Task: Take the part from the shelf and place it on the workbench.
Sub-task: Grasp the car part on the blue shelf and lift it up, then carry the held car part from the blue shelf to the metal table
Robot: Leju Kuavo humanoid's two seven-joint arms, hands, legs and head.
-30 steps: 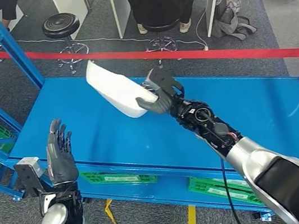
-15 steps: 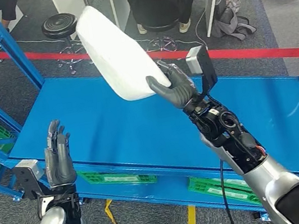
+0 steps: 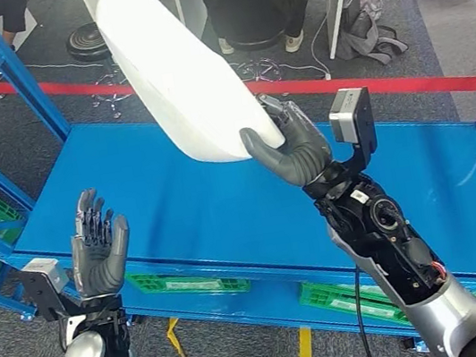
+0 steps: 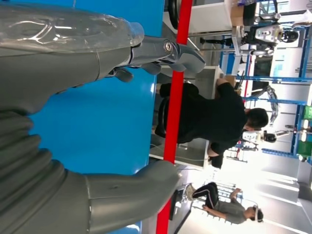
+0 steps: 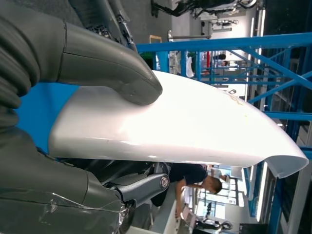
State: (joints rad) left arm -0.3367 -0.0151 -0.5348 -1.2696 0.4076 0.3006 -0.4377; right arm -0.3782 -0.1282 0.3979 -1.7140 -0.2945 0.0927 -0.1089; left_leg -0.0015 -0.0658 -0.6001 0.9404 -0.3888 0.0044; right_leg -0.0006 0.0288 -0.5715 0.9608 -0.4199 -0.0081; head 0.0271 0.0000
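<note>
Right robot hand (image 3: 295, 147) grips the white part's (image 3: 167, 72) lower end; it slants toward upper left. Left robot hand (image 3: 98, 248) is spread, holding nothing.

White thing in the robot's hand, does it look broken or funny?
The white part looks whole: no crack or dent shows. It is tilted up in the air above the blue shelf, touching nothing but the right hand, which holds it by one end. The left hand is empty. Nothing else stands out.
</note>
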